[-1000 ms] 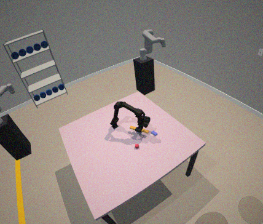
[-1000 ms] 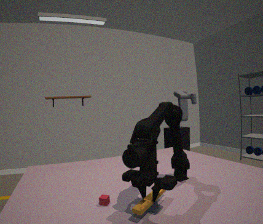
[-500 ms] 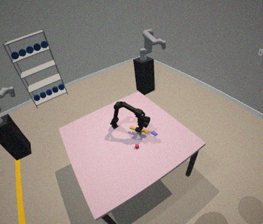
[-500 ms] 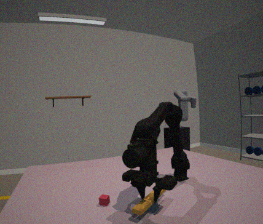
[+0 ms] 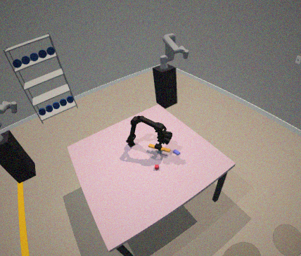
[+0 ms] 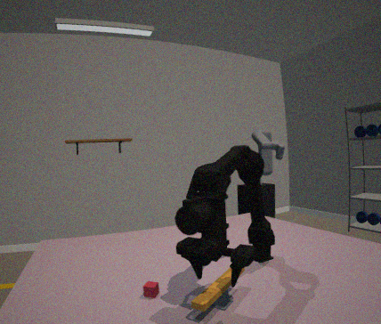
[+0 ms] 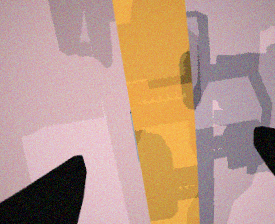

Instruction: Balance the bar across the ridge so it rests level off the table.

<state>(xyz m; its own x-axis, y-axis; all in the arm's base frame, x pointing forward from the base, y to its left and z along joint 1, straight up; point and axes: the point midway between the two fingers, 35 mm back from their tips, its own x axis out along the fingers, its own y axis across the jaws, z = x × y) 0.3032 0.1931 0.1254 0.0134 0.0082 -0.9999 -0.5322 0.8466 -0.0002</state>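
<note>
The orange bar (image 5: 152, 145) (image 6: 204, 299) (image 7: 158, 50) lies lengthwise under the gripper. Its shadow is offset from it in the exterior view, so it seems raised off the pink table (image 5: 128, 197) (image 6: 86, 276). It looks roughly level, but its far end is partly hidden by the gripper. The ridge is mostly hidden beneath the bar; only a thin blue-grey sliver shows at the bar's left edge in the wrist view. My gripper (image 6: 216, 281) (image 7: 170, 150) is open wide, its fingers apart on both sides of the bar with gaps between.
A small red cube (image 5: 157, 167) (image 6: 150, 289) stands on the table to one side of the bar. A small blue block (image 5: 176, 152) lies just beyond the bar's outer end in the top view. Shelves and two grey arms on black pedestals stand away from the table.
</note>
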